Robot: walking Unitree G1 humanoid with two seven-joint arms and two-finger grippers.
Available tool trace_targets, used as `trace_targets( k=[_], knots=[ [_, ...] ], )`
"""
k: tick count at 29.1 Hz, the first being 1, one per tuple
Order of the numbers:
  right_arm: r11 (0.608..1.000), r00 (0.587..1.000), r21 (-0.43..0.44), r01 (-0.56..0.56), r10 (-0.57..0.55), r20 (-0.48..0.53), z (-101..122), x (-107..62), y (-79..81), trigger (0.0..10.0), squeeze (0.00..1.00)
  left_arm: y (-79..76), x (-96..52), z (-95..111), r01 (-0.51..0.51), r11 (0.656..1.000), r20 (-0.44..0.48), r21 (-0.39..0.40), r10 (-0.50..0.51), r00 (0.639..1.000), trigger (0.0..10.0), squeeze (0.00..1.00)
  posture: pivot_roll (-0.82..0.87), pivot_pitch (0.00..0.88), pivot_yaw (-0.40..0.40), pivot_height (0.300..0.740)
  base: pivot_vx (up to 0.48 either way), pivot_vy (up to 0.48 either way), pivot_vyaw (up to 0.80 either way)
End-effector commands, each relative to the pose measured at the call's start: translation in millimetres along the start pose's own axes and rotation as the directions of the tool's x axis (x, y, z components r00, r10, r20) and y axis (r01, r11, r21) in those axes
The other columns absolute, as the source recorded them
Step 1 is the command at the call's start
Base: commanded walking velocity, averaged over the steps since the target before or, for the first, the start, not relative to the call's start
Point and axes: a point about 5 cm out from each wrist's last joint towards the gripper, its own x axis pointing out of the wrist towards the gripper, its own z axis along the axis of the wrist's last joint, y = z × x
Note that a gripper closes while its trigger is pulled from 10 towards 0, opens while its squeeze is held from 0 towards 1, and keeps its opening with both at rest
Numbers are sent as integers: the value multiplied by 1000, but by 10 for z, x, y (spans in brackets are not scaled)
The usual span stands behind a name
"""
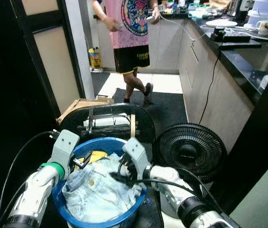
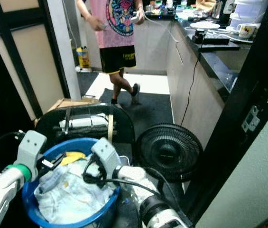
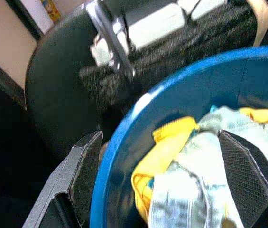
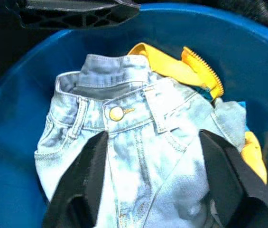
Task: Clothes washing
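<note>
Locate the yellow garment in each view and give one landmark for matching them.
Left eye view: yellow garment at the basin's far side, behind the jeans.
Right eye view: same spot.
Left wrist view: beside the jeans, against the inner wall.
Right wrist view: beyond the jeans' waistband.
Shared landmark: blue basin.

My round blue plastic tub (image 1: 119,221) is heaped with pale blue denim jeans (image 1: 98,194). A dark curved chair back (image 1: 106,118) blocks it in front and a round black floor fan (image 1: 189,151) crowds my right. Beyond, a person (image 1: 131,45) stands in the open aisle beside the dark stone counter (image 1: 240,59).
</note>
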Motion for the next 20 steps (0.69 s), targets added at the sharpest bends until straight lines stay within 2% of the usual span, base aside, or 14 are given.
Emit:
trace_targets(
  k=[1, 3, 4, 7, 8, 9, 10, 11, 12, 13, 17, 20],
  knots=[
    [999, 1000, -27, -25, 25, 1, 53, 21, 5, 10000, 1000, 1, -34, -28, -5, 1000, -15, 8, 5, 1000, 10000, 0, 18, 35, 38, 740, 0, 0, 0],
    [999, 999, -33, -42, 42, 0, 57, 30, 14, 10000, 1000, -8, -38, -37, -7, 1000, -15, 4, 7, 1000, 10000, 0, 18, 35, 38, 740, 0, 0, 0],
    [998, 998, -40, -53, 54, 15, 80, 33, 19, 10000, 1000, -15, -40, -37, -26, 999, -13, -29, 26, 1000, 10000, 0, 15, 35, 36, 740, 0, 0, 0],
    [998, 998, -53, -41, 43, 35, 114, 31, 6, 10000, 1000, -19, -40, -24, -45, 997, 0, -59, 45, 999, 10000, 0, 16, 35, 36, 740, 0, 0, 0],
    [999, 995, -40, 15, -10, 104, 212, 16, -53, 10000, 490, -25, -41, -10, -72, 991, 7, -110, 73, 997, 10000, 0, 16, 29, 26, 740, 0, 0, 0],
    [995, 968, 20, 101, -103, 230, 385, -45, -165, 10000, 0, -43, -51, 22, -92, 985, 33, -145, 98, 995, 10000, 0, 15, 26, 20, 740, 0, 0, 0],
    [985, 935, 70, 156, -170, 310, 495, -99, -249, 10000, 0, -54, -60, 44, -102, 981, 52, -163, 112, 992, 10000, 0, 15, 26, 20, 740, 0, 0, 0],
    [985, 935, 70, 156, -170, 310, 495, -99, -249, 10000, 0, -54, -60, 44, -102, 981, 52, -163, 112, 992, 10000, 0, 15, 26, 20, 740, 0, 0, 0],
    [962, 863, 176, 209, -266, 429, 660, -240, -386, 10000, 0, -88, -74, 81, -113, 973, 94, -203, 134, 987, 10000, 0, 8, 19, 12, 740, 0, 0, 0],
    [957, 848, 195, 216, -283, 449, 690, -276, -412, 10000, 0, -99, -77, 88, -112, 969, 104, -221, 138, 985, 10000, 0, 8, 19, 12, 740, 0, 0, 0],
    [957, 833, 195, 216, -284, 475, 727, -331, -427, 10000, 0, -127, -82, 104, -103, 968, 120, -230, 133, 984, 10000, 0, 1, 16, 11, 740, 0, 360, 0],
    [969, 845, 142, 204, -247, 475, 711, -353, -396, 10000, 0, -185, -77, 113, -73, 971, 135, -228, 106, 985, 10000, 0, -12, 8, 6, 740, 0, 480, 0]
  ],
)
